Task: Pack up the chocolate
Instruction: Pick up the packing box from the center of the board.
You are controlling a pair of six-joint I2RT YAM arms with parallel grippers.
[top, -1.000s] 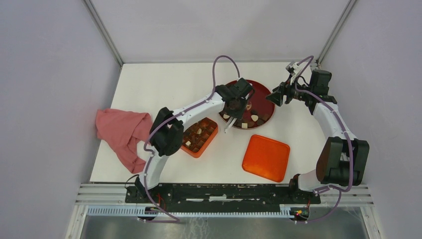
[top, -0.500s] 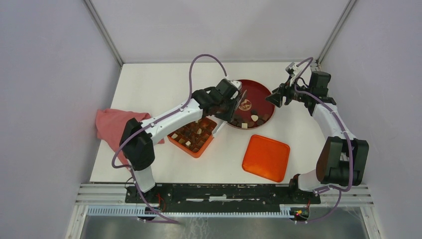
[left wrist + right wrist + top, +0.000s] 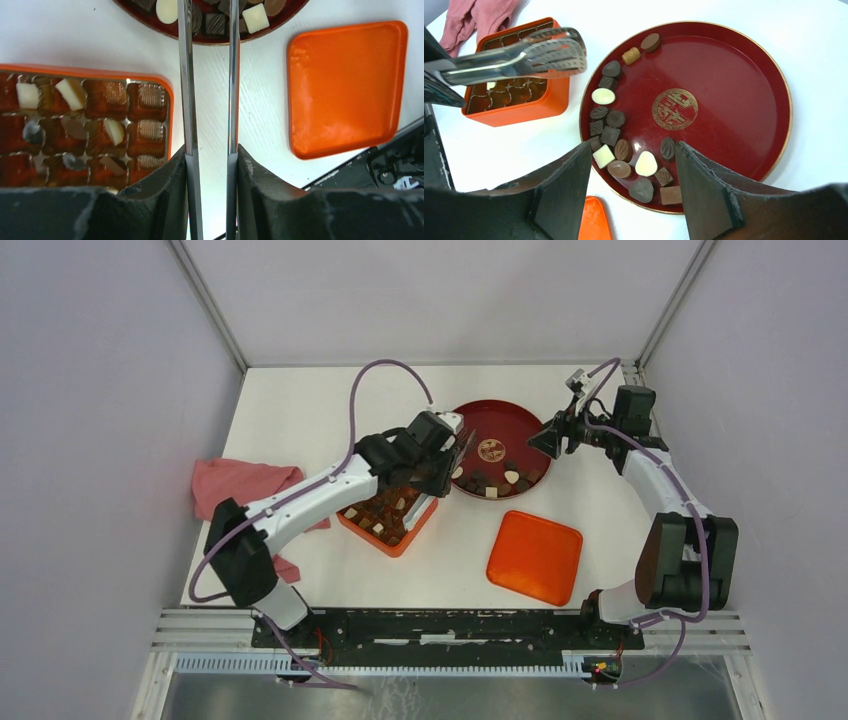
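Several pieces of chocolate (image 3: 616,137), dark, mid brown and cream, lie along the left and near side of the dark-red plate (image 3: 734,85); they show as a small cluster (image 3: 490,480) from above. More chocolate pieces (image 3: 70,92) sit in compartments of the orange box (image 3: 170,100). My left gripper (image 3: 210,150) is shut on metal tongs (image 3: 184,75). The tongs' tips (image 3: 569,50) hang over the plate's left edge, with nothing seen between them. My right gripper (image 3: 634,147) is open above the plate's right side, holding nothing.
The orange lid (image 3: 534,556) lies flat in front of the plate (image 3: 500,425). A pink cloth (image 3: 240,495) is bunched at the table's left edge, beside the box (image 3: 428,510). Grey walls enclose the table on three sides.
My left arm has swung left with the tongs, from further over the plate to its left edge. The right gripper shifted slightly to the front and left and stayed open.
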